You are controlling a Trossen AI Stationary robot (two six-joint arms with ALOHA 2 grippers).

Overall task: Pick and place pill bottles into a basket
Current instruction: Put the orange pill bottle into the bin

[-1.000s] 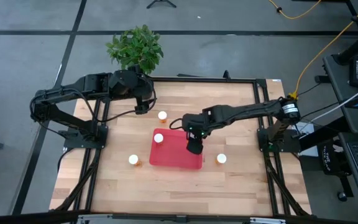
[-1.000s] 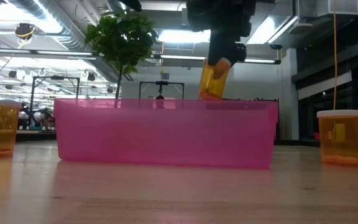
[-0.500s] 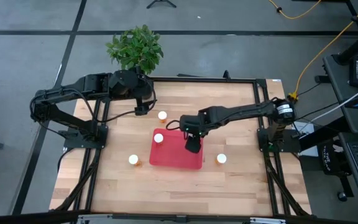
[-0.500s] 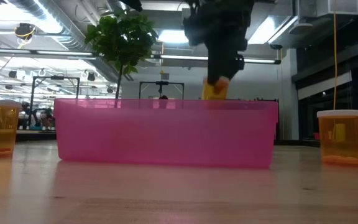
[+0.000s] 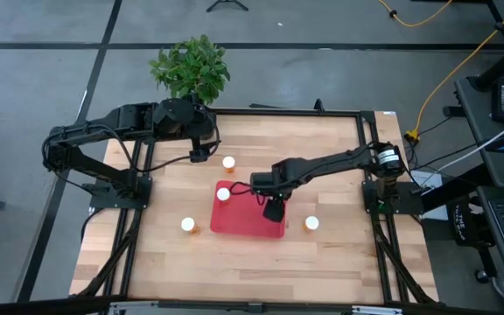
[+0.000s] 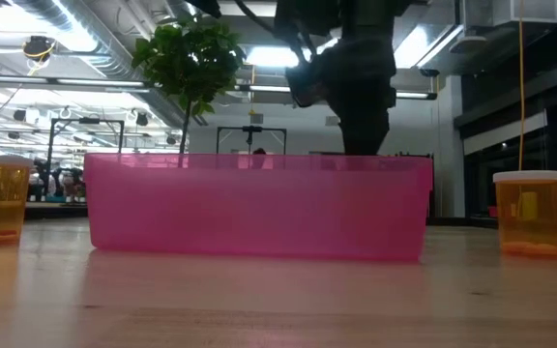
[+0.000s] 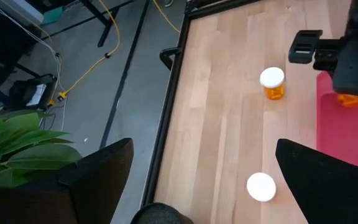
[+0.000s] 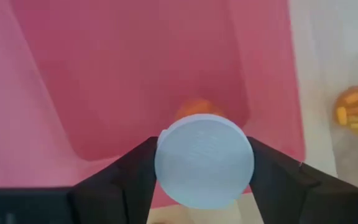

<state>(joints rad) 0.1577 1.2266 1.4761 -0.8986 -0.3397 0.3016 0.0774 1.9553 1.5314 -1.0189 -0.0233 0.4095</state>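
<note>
The red tray (image 5: 243, 223) lies mid-table and shows pink in the low view (image 6: 259, 208). My right gripper (image 5: 272, 208) is down inside it, shut on an amber pill bottle with a white cap (image 8: 204, 160). The tray's near wall hides that bottle in the low view. One bottle (image 5: 223, 194) stands in the tray's far left corner. Others stand on the wood: two beyond the tray (image 5: 228, 162), one to its left (image 5: 187, 225), one to its right (image 5: 311, 223). My left gripper (image 5: 198, 155) waits open near the far edge. My right gripper pinches the rim of the bottle's white cap (image 8: 165, 163) between its two fingers (image 8: 126, 180), one on each side. The fingers come from above, pointing down. The bottle hangs upright below them over the tray floor (image 8: 135, 74); whether its base touches the floor cannot be told.
A potted plant (image 5: 191, 68) stands beyond the table's far edge. In the left wrist view two bottles (image 7: 272, 83) (image 7: 261, 186) stand on the wood beside the tray's edge (image 7: 347, 134). Bare wood lies along the near edge (image 5: 252, 262).
My right gripper has gone straight down into the tray with the bottle. In the low view the bottle was clear above the tray's wall, then sank behind it. The gripper stays shut on the cap.
</note>
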